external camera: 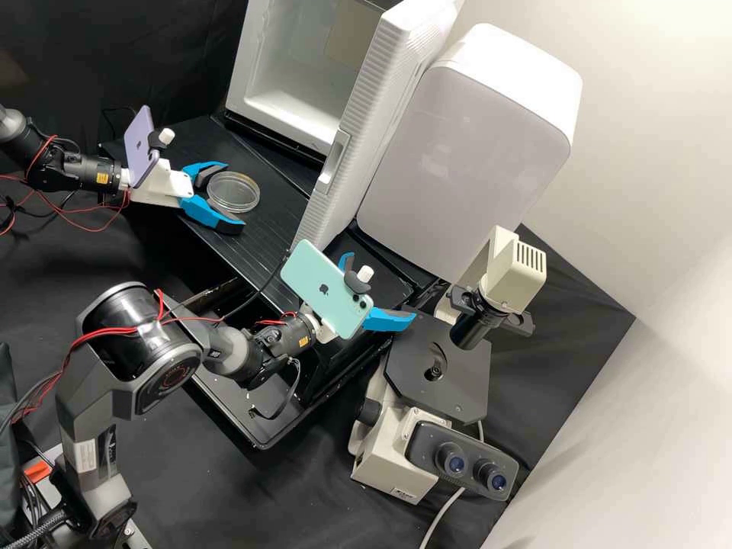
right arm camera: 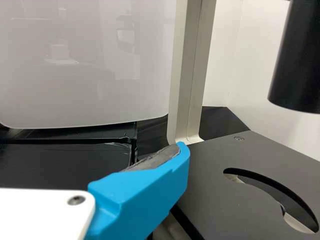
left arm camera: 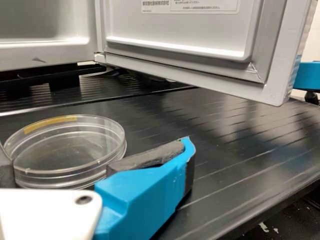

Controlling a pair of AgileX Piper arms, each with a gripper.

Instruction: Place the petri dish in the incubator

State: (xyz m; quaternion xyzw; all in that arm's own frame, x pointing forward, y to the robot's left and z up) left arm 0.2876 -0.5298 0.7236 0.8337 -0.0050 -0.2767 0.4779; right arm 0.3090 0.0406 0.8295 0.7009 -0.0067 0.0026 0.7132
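Petri dish (external camera: 238, 191): one, clear, round and shallow, with its lid on. It lies flat between the wide-spread blue fingers of the left gripper (external camera: 229, 197). I cannot tell whether the grey pad (left arm camera: 150, 157) on the near finger touches the dish wall; it is right beside it.

Handling (judged):
- Light, stiff, thin-walled plastic that would crack under a hard squeeze.
- The side wall is smooth and likely to slip.
- The lid looks to sit loose and could lift away on its own.

Hold (judged): take it across the full width, low on the side wall, so the pads catch lid and base together. Carry it level.

Location: on the black ribbed platform (external camera: 267, 236), outside the incubator (external camera: 293, 76) and near its door (external camera: 366, 130), which stands open.

Right gripper (external camera: 381, 288): fingers apart and holding nothing, well away from the dish. It sits over the edge of the microscope stage (right arm camera: 260, 170).

Count:
- Petri dishes: one.
- Incubators: one, white.
- Doors: one.
- Arms: two.
- Grippers: two, with two fingers each.
- Phones clamped to the wrists: two, one lilac (external camera: 141, 145) and one mint (external camera: 328, 290).
- Microscopes (external camera: 435, 427): one, at the near end of the bench.
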